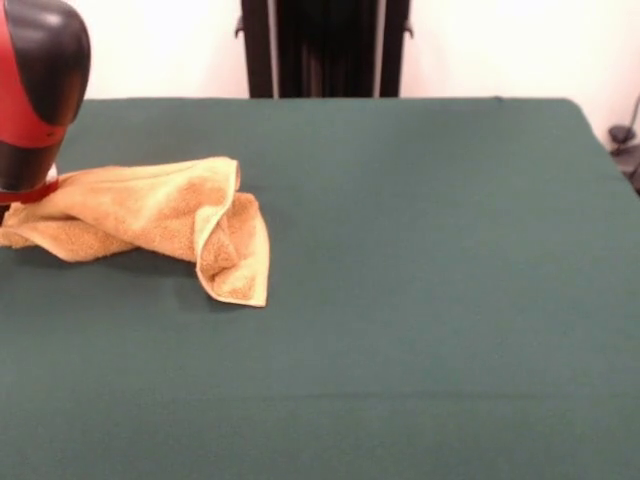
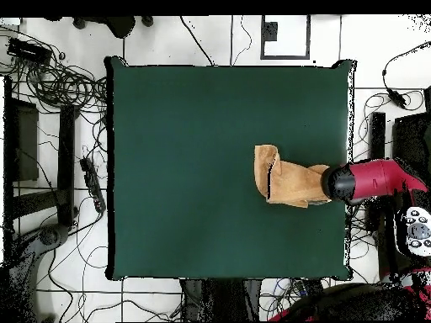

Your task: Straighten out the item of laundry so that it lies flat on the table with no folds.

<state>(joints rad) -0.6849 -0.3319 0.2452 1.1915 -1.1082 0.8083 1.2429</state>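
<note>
The orange-tan towel (image 1: 150, 215) lies crumpled on the dark green table (image 1: 420, 300) at the left of the front view. One corner is folded over and shows a paler hem. In the overhead view the towel (image 2: 290, 181) lies near the right edge of the table (image 2: 185, 168). The red and black arm comes down over the towel's outer end. My gripper (image 1: 28, 188) sits at that end, also seen in the overhead view (image 2: 333, 184). The arm's head hides how the gripper stands and whether it holds the cloth.
The robot's black pedestal (image 1: 325, 48) stands behind the table's far edge. In the overhead view, cables and gear (image 2: 59, 84) lie on the floor around the table. The towel is close to one table edge (image 2: 347, 168).
</note>
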